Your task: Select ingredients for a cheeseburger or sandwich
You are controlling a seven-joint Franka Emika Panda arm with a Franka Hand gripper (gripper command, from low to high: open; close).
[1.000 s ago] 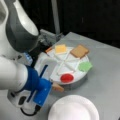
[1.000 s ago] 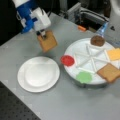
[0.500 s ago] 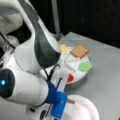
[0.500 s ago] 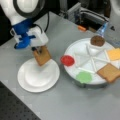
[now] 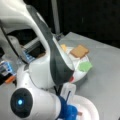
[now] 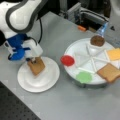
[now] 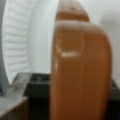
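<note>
A grey table (image 6: 75, 105) stands before a dark background. The gripper (image 6: 33, 60) hangs over the white plate (image 6: 47, 80), jaws closed on a bread slice (image 6: 36, 66) held on edge below them, just above the plate. To a front view's right, the divided tray (image 6: 85, 56) holds patty (image 6: 97, 40), cheese (image 6: 114, 53) and another bread (image 6: 109, 72).
</note>
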